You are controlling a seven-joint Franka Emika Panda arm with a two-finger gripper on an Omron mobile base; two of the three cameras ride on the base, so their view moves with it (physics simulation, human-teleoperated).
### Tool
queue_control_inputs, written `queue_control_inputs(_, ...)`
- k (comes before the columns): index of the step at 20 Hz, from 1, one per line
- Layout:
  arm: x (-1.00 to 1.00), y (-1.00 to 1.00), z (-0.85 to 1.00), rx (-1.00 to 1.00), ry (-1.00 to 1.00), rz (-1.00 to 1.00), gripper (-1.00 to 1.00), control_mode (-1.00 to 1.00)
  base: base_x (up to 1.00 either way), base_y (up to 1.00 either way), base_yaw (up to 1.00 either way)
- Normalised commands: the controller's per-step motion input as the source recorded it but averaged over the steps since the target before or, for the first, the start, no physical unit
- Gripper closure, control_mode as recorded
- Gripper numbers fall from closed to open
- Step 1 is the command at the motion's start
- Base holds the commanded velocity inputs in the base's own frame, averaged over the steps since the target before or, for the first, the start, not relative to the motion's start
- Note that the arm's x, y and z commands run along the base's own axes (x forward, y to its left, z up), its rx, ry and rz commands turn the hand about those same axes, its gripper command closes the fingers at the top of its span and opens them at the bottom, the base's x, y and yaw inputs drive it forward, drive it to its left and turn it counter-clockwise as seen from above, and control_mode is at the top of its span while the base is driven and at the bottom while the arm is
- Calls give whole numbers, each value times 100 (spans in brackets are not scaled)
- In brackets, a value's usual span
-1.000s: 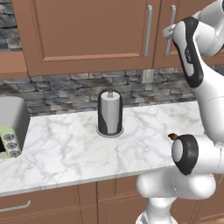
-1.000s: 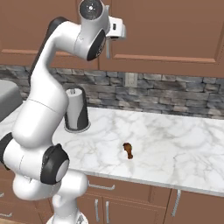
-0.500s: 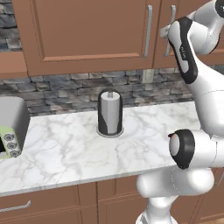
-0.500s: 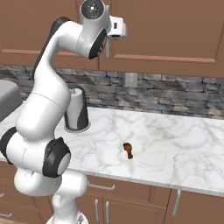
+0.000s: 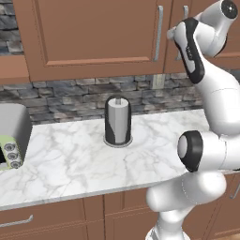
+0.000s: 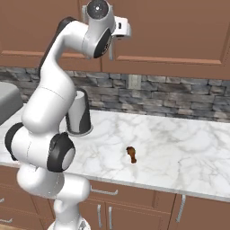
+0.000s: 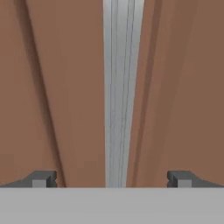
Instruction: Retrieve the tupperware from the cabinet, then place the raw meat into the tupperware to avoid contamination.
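Hovering at the cabinet (image 5: 93, 37) door, your gripper (image 7: 112, 179) has jaws wide open w/ nothing held, silver handle (image 7: 119, 87) running 12-to-6 between the fingertips. Raw meat (image 6: 131, 154) lies on the counter (image 6: 179, 148), approx 3 o'clock from the paper towel roll (image 6: 80, 112). Can't see tupperware; doors shut.

Cabinet (image 5: 89, 33): brown wood, matt, with smooth panelled doors; its handle (image 7: 119, 92) is silver metal with a brushed, faintly streaked sheen. Counter (image 5: 70, 159): white marble veined in grey, polished and smooth. Backsplash (image 6: 179, 96): rough grey stone laid in uneven courses. Paper towel roll (image 5: 117, 119): white paper, matt, on a dark holder, probably plastic. Toaster (image 5: 11, 133): grey casing with a dull satin finish. Meat (image 6: 131, 154): reddish-brown, irregular surface; too small to judge its texture. Lower drawers (image 6: 134, 197): the same matt brown wood, with silver metal handles. Arm (image 6: 54, 90): glossy white shell with dark, smooth joints. Finger tips (image 7: 43, 178): dark, matt.
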Motion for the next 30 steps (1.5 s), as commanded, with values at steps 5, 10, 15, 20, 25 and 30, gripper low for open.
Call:
queue_control_inputs(5, 28, -8, -1, 1, 2, 0, -100, -100, 0, 0, 0)
queue_control_inputs(10, 27, -8, -1, 2, 1, 0, -100, -100, 0, 0, 0)
queue_control_inputs(15, 23, 0, -12, 0, 0, -1, 100, -100, 0, 0, 0)
queue_control_inputs(20, 14, 3, -14, 0, 0, -4, 100, -100, 0, 0, 0)
queue_control_inputs(25, 9, 0, -18, 0, 0, -5, 100, -100, 0, 0, 0)
queue_control_inputs(30, -10, -25, -21, 8, 0, -5, 100, -100, 0, 0, 0)
